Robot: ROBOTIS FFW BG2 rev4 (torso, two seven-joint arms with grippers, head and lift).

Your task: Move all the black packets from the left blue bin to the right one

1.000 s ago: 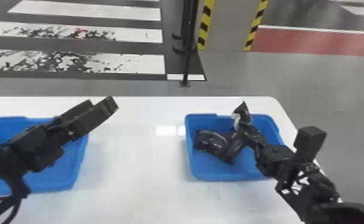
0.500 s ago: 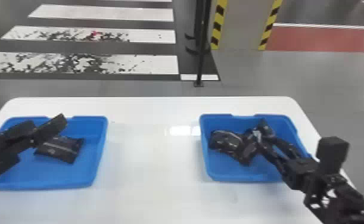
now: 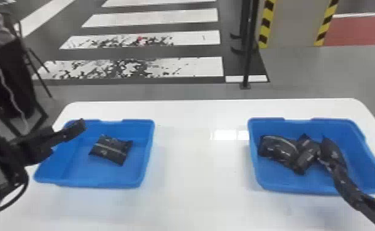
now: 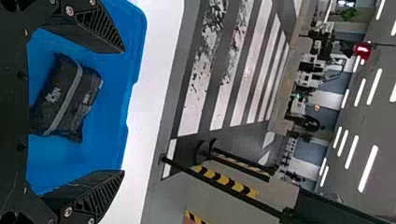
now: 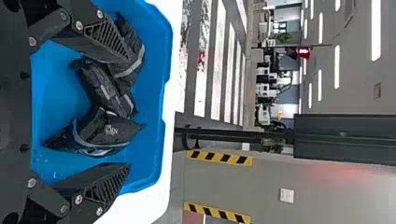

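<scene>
In the head view my left gripper (image 3: 68, 132) is over the left part of the left blue bin (image 3: 88, 184). One black packet (image 3: 111, 149) lies in that bin. Open and with nothing between its fingers, the left gripper (image 4: 123, 112) faces the packet (image 4: 65, 100) in the left wrist view. My right gripper (image 3: 357, 162) is over the right blue bin (image 3: 294, 189), which holds three black packets, at its left (image 3: 277, 147), middle (image 3: 306, 156) and right (image 3: 332, 150). The right wrist view shows the right gripper (image 5: 128, 112) open, a packet (image 5: 109, 133) in front of it.
Both bins stand on a white table (image 3: 195, 172) with a wide gap between them. Beyond its far edge a black post (image 3: 248, 55) rises from the floor. A dark chair-like object (image 3: 14, 67) stands past the table's left side.
The head view has turned to the left. My left gripper has moved left over its bin, uncovering the packet there. The right gripper has drawn back to the right, and the packet by it has settled lower.
</scene>
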